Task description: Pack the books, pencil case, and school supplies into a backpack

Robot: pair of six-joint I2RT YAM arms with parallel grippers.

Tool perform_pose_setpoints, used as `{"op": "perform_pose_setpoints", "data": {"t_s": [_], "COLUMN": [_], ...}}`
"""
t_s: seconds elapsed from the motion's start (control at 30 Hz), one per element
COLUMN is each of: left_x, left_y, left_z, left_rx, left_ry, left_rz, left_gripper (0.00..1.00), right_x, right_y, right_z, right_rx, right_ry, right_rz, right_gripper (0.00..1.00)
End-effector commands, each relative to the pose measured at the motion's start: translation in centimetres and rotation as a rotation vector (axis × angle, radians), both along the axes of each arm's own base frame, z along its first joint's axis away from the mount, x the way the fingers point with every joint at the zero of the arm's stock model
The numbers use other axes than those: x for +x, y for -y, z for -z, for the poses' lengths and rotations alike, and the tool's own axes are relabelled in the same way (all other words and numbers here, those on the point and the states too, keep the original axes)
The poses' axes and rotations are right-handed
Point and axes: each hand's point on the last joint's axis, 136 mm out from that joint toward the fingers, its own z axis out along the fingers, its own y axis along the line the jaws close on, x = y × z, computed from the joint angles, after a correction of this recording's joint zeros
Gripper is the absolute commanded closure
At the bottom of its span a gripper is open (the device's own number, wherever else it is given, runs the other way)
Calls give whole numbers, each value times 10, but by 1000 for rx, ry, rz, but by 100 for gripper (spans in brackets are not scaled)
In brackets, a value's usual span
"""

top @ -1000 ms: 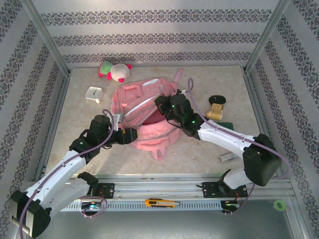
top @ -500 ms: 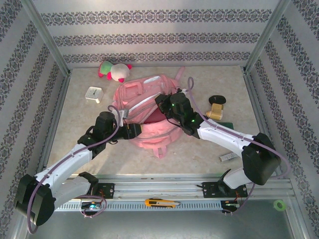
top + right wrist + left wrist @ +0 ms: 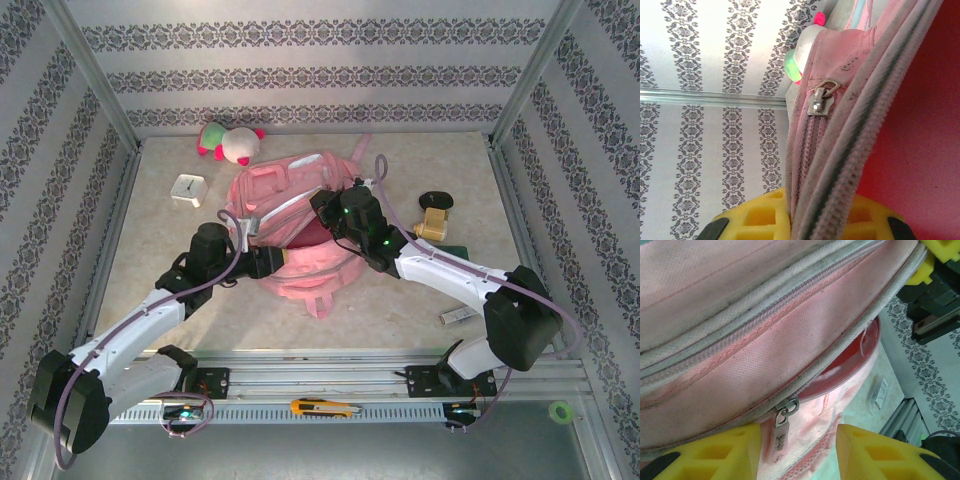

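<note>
The pink backpack (image 3: 290,215) lies mid-table, its main zip open on a red lining (image 3: 850,367). My right gripper (image 3: 327,210) is shut on the rim of the opening, the piped fabric edge (image 3: 840,165) pinched between its yellow fingers (image 3: 757,217). At the bag's near edge my left gripper (image 3: 264,262) is open, its yellow fingers either side of a zip pull (image 3: 780,434) that lies against the left finger (image 3: 715,452). The dark green pencil case (image 3: 457,250) peeks from behind the right arm. A pale bar (image 3: 456,315) lies near the right. The books are out of view.
A pink-and-white plush toy (image 3: 230,142) and a white clock cube (image 3: 187,189) sit at the back left. A black oval lump (image 3: 436,200) and a tan block (image 3: 433,225) lie right of the bag. A yellow-and-black cutter (image 3: 322,407) rests on the front rail.
My left arm has pushed in towards the backpack's near edge and its jaws have narrowed around the zip pull. The bag's near side has bunched slightly. The right arm holds still.
</note>
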Motion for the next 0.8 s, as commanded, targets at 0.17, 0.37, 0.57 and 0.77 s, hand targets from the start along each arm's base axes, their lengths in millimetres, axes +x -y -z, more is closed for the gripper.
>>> {"op": "perform_pose_setpoints", "data": {"t_s": [0.17,0.37,0.57,0.77], "left_x": [-1,-6,0,4], "left_y": [-2,4,-9,-26], "left_z": [11,22,29,33], "left_rx": [106,151,279,352], "left_ry": [-29,-67,-82,-100], "left_rz": [-13,-59,-209,-301], "left_gripper": [65,69,80,89], "right_x": [-1,-1,-2,-3], "right_y": [-12,-19,-24,-22], "right_z": [-82,-85,-86,-86], "right_rx": [140,146,143,136], "right_ry": [192,196,199,203], "right_rz": [-15,-27,-39,-36], "right_gripper": [100,100,100,100]}}
